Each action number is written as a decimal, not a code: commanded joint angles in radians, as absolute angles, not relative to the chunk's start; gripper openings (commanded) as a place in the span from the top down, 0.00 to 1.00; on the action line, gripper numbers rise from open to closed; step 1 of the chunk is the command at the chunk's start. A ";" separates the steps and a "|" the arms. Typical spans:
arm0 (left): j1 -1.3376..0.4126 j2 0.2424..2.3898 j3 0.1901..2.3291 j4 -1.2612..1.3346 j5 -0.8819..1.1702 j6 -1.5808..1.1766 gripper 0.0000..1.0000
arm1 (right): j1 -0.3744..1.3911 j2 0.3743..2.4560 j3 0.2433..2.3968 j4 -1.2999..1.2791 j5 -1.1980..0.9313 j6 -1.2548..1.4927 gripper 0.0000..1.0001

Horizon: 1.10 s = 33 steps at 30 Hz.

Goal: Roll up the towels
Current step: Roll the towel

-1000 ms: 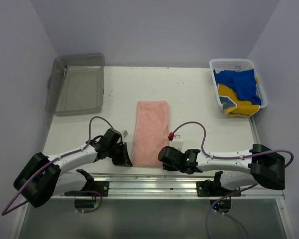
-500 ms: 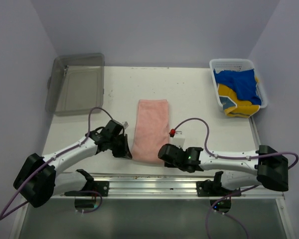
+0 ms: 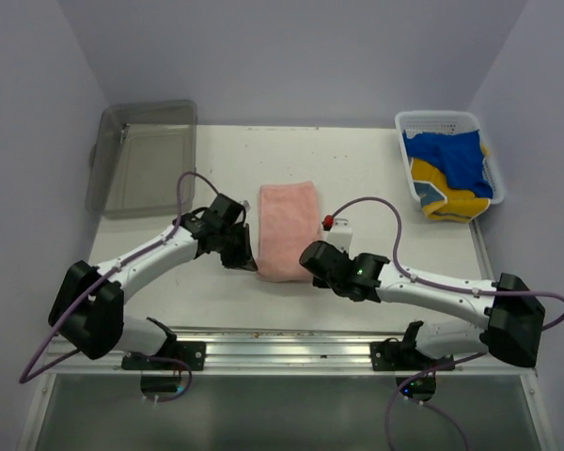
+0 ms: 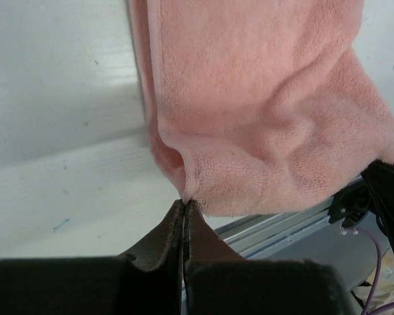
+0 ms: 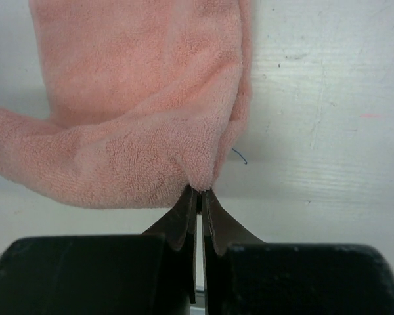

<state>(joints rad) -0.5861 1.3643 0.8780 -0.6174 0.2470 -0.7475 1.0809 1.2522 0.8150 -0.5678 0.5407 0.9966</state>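
Note:
A pink towel (image 3: 288, 225) lies in the middle of the white table, its near end lifted and folded back over itself. My left gripper (image 3: 248, 260) is shut on the towel's near left corner (image 4: 187, 190). My right gripper (image 3: 310, 256) is shut on the near right corner (image 5: 203, 184). Both hold the folded near edge a little above the flat part of the towel (image 4: 249, 98), which also shows in the right wrist view (image 5: 138, 72).
A clear grey plastic bin (image 3: 146, 155) sits at the far left. A white basket (image 3: 409, 127) with blue and yellow towels (image 3: 451, 174) stands at the far right. A metal rail (image 3: 291, 343) runs along the near table edge.
Both grippers have moved away from the near edge toward the far side, carrying the towel's near end with them. The towel now looks shorter, folded over itself.

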 commanded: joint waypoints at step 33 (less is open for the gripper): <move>-0.515 1.600 1.210 -0.516 0.131 -0.643 0.60 | 0.646 1.762 1.227 -0.451 0.313 0.707 0.81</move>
<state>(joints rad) -0.4820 1.6661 1.2560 -0.5858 0.0658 -0.6273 0.6559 1.7172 1.1633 -0.4080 0.3580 0.7326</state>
